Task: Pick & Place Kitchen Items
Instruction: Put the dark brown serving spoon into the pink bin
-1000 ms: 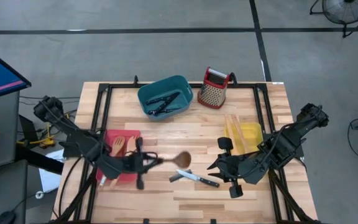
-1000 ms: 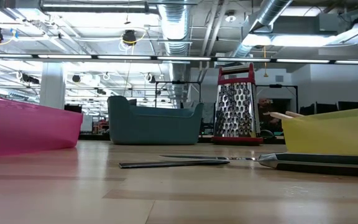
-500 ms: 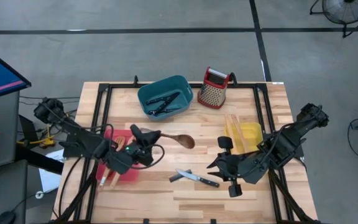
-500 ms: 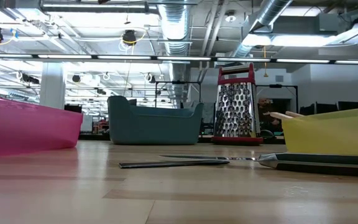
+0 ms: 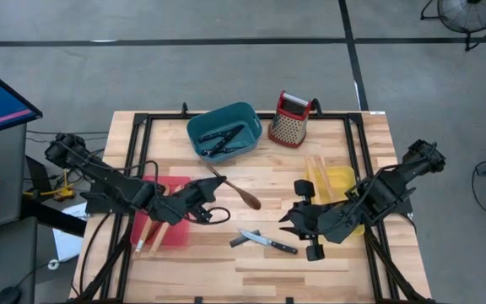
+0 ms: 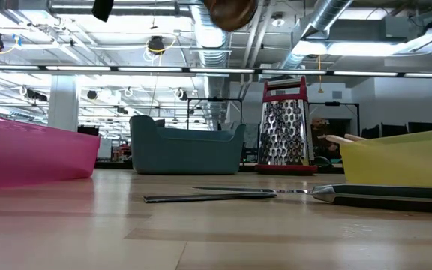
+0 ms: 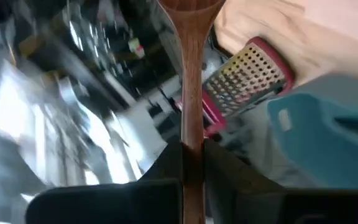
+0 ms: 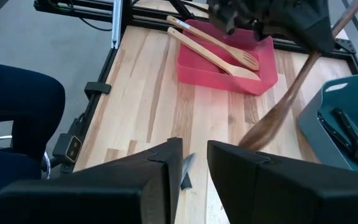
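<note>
My left gripper is shut on a dark wooden spoon, held above the table between the red bin and the teal bin. The spoon's bowl shows high in the low view. My right gripper is open and empty, hovering just right of a black-handled knife and a plain dark strip that lie flat on the table's middle. The knife tip shows past its fingers. Pale wooden utensils lie in the red bin. My left gripper pinches the spoon's handle between its two fingers. The handle runs on past the fingertips to the bowl. The spoon is lifted clear of the table, with its bowl toward the table's middle.
The teal bin holds black-handled tools. A red-topped box grater stands at the far edge. A yellow bin with pale wooden spatulas sits beside my right arm. Bare wood lies along the near edge.
My left gripper has carried the dark spoon from near the table's middle toward the far edge and has turned. The spoon has swung about, its handle end now pointing at the teal bin, and its bowl has come into the low view. My right gripper has shifted slightly left.
</note>
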Controlling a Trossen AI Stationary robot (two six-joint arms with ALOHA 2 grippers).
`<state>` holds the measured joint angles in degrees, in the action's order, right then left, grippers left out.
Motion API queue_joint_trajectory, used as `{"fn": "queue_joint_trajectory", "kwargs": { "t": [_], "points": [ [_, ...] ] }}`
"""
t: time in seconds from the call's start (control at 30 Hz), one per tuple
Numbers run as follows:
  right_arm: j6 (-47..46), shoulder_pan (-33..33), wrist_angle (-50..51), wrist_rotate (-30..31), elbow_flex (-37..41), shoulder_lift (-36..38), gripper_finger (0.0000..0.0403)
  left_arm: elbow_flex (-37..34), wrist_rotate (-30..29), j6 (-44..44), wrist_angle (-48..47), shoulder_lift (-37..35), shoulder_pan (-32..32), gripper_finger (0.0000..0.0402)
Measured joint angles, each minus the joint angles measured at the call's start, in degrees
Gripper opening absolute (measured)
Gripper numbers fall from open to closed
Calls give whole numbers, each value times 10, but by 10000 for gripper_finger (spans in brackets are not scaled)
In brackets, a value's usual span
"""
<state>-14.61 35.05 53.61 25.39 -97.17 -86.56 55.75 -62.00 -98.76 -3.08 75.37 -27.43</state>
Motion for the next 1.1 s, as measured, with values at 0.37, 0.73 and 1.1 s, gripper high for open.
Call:
{"fn": "queue_joint_trajectory", "kwargs": {
  "t": [0.37, 0.73, 1.1],
  "points": [
    [1, 0, 4, 0, 0, 0, 87, 0, 147, -273, 6, 0, 14, 14],
    [1, 1, 4, 0, 0, 0, 87, 0, 152, 87, 23, 0, -11, 14],
    [0, 2, 4, 0, 0, 0, 87, 0, -158, 935, 15, 0, -72, 25]
  ]
}}
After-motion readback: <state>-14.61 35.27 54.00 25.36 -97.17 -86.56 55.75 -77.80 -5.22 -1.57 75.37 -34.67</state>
